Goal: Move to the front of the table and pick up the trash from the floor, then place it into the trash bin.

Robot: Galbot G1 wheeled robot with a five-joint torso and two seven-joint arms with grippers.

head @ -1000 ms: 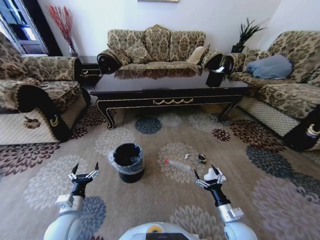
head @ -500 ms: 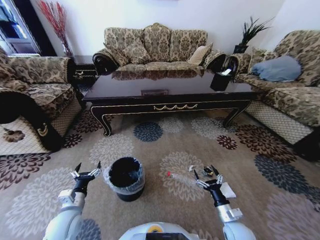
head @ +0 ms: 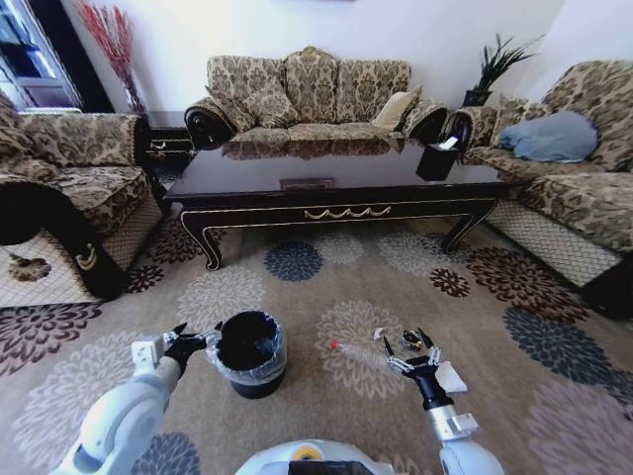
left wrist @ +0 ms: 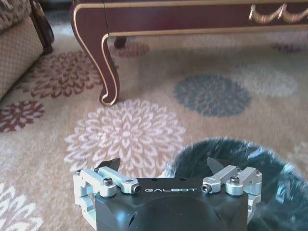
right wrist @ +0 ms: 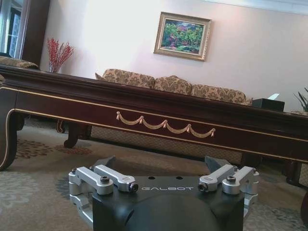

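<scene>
Trash bin [head: 251, 348]: upright on the floor [head: 297, 297] before the table [head: 336, 183]. Left hand [head: 194, 338]: spread, empty, beside the bin's rim. Right hand [head: 409, 348]: spread, empty, just short of the bottle [head: 358, 352], paper scrap [head: 378, 333] and dark wrapper [head: 413, 342].

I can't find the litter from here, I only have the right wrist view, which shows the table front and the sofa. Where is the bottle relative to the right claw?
Observer: In the head view the clear bottle lies on the carpet just left of the open right claw, with its red cap on the far side from the claw.
Operator: And where's the bin?
Observer: The black trash bin stands upright on the floor left of the bottle, in front of the table.
Operator: What about the left arm?
Observer: The left claw is open, right beside the bin's rim on its left.
</scene>
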